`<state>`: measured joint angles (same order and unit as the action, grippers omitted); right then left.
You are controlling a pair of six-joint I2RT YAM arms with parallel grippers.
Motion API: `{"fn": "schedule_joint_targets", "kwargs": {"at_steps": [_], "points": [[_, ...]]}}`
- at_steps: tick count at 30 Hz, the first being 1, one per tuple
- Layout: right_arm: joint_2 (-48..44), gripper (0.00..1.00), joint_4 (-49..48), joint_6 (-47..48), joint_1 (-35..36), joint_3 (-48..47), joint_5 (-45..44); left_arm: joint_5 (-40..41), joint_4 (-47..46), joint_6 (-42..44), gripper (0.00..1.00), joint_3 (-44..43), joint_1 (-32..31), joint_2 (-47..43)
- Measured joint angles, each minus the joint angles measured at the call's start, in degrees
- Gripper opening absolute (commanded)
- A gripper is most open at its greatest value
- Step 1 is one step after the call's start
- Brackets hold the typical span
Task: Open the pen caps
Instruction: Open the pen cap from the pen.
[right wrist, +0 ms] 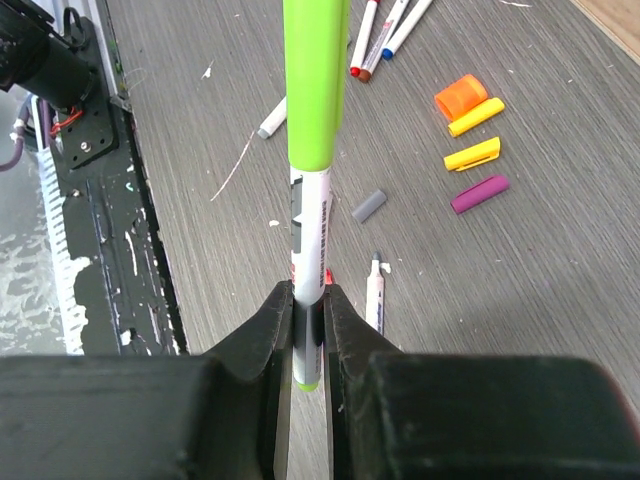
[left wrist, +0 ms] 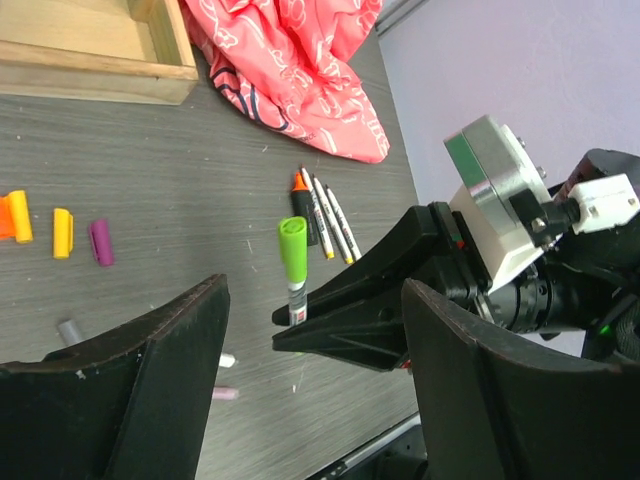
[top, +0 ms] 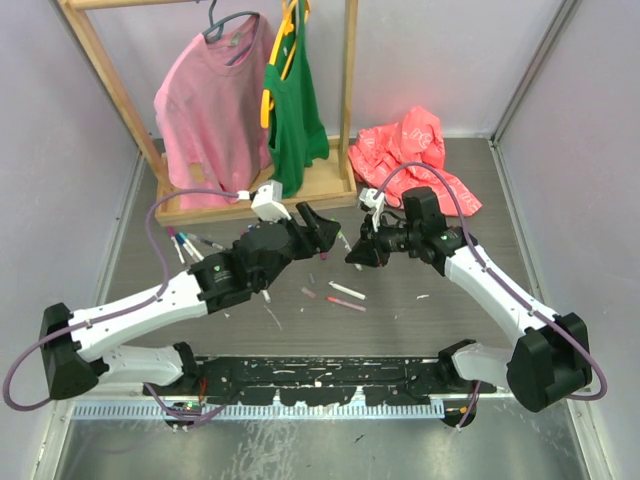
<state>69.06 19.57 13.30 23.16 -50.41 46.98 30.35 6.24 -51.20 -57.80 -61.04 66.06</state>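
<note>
R claw [right wrist: 307,305]: shut tight on white barrel of green pen [right wrist: 310,240], gripping its low end. The grip sits clear of the cap, so the cap can slide off.
Green cap [right wrist: 315,80]: still on, at pen's far end, straight ahead of R claw and offered toward L claw.
L claw [top: 322,228]: wide open, empty. Its fingers [left wrist: 150,400] flank the cap's line; can't tell if tips have reached the cap.
Loose caps [right wrist: 471,154]: orange, 2 yellow, purple, grey, on table [right wrist: 200,120] ahead-right of R claw, apart from pens.
Other pens [right wrist: 390,30]: some bunched far ahead of R claw, others near and beneath it.
Step (judged): pull not yet made. L claw must close on cap, then draw along barrel axis.
</note>
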Motion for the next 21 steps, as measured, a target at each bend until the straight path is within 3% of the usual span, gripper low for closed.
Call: {"fn": "schedule_joint_targets", "kwargs": {"at_steps": [9,21], "points": [[0.09,0.01,1.18,0.46,0.15,-0.7,-0.44,-0.17,1.4,-3.04,0.59,-7.21,0.42,10.71],[0.09,0.01,1.55,1.07,0.26,-0.81,-0.44,-1.68,2.05,-5.03,0.31,-8.72,2.14,14.56]]}}
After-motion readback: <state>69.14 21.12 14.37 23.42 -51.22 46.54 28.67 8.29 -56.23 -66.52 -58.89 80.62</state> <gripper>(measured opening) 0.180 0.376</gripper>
